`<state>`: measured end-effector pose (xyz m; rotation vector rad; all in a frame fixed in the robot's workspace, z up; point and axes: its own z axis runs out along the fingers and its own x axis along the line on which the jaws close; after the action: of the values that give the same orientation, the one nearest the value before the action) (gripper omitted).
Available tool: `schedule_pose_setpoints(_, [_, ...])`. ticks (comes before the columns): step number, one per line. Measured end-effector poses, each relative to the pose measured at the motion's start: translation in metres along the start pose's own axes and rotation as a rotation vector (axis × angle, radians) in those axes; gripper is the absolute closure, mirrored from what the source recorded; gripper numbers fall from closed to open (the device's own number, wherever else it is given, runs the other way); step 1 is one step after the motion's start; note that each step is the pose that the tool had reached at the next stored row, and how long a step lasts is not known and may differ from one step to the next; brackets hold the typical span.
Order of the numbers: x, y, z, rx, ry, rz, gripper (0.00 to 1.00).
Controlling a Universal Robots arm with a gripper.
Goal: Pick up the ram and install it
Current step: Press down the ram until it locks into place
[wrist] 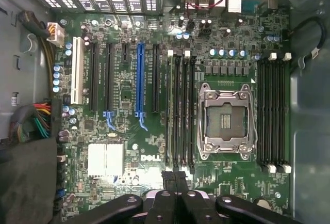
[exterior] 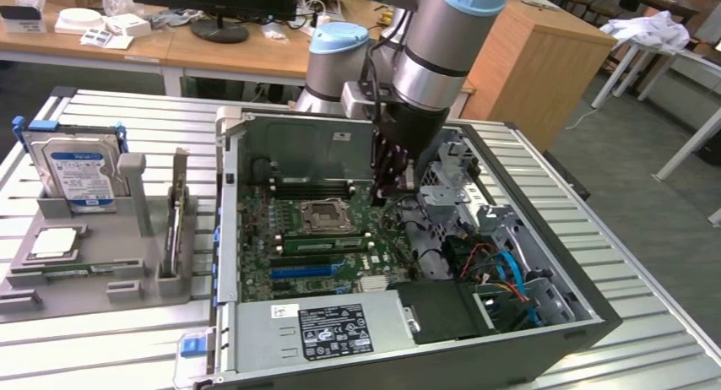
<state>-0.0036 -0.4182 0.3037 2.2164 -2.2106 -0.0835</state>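
A thin green ram stick stands in one of the black memory slots beside the processor socket, inside the open computer case. My gripper hangs over the motherboard on the exterior view's right of the socket. In the wrist view its black fingers are pressed together at one end of the memory slots. Nothing shows between them. The gripper is shut and apart from the board.
A grey tray at the exterior view's left holds a hard drive and a square silver chip. The case's power supply, coloured cables and metal walls surround the board. More empty slots flank the socket.
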Motion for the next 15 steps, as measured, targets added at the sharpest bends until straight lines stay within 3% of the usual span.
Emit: schedule_pose_setpoints(15, [0.0002,-0.0003,0.0061,-0.0001,0.0001,0.0,0.89])
